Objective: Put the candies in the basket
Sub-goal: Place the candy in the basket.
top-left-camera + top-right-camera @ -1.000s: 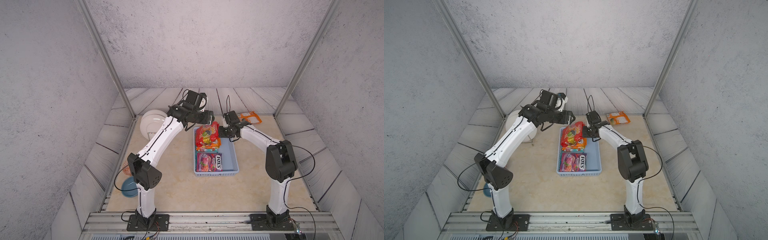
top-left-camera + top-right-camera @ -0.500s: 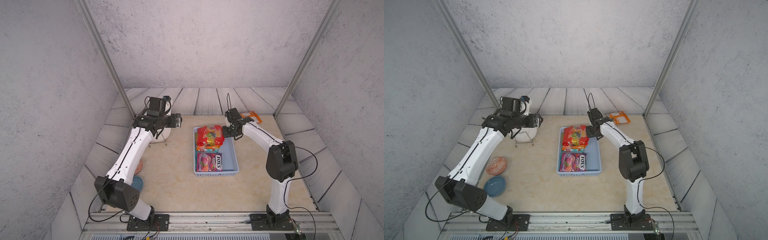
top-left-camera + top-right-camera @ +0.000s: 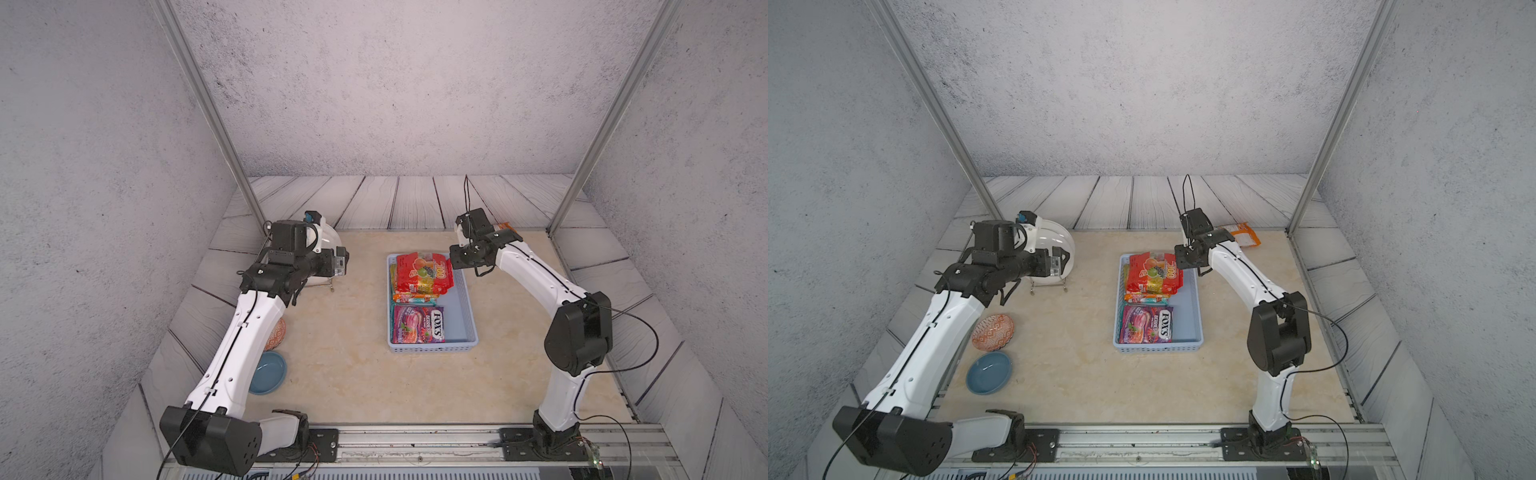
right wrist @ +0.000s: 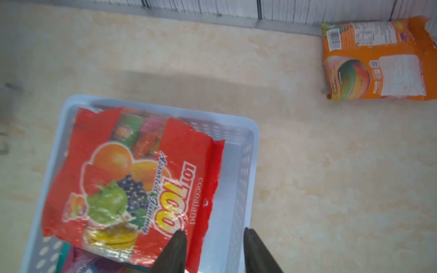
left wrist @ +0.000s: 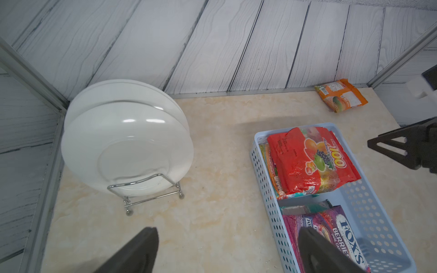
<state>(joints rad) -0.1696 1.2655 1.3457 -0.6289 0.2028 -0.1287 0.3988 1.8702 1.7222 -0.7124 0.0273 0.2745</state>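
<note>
- Two bowls sit at the left edge of the tabletop [image 3: 1067,374]. One blue bowl [image 3: 989,372] is nearer the arm bases, and one patterned bowl [image 3: 993,331], orange and white, is just beyond it. They lie close together but apart.
- The left tool [image 5: 228,229] hangs above bare tabletop between the plates and the basket. Its two fingers [image 5: 139,250] are spread wide with nothing between them.
- Two white plates [image 5: 127,141] stand on edge, one behind the other, in one wire rack [image 5: 153,199] at the far left corner.
- One basket [image 3: 463,316], pale blue with perforated sides, lies in the middle of the tabletop.
  - One red bag [image 3: 424,272] lies on top at its far end.
  - One purple bag [image 3: 417,324] marked "FOX'S" lies on top at its near end.
  - Edges of more bags, orange, yellow and teal, show under these two. Their number cannot be told.
  - The strip of floor along its right side is bare.
- The right tool [image 4: 213,231] hovers over the far right part of the basket with its fingers partly apart. The red bag's edge lies below the gap by one finger, and the other finger stands clear of it over bare basket floor.
- One orange bag [image 4: 378,59] lies flat on the tabletop outside the basket, in the far right corner against the wall.
</note>
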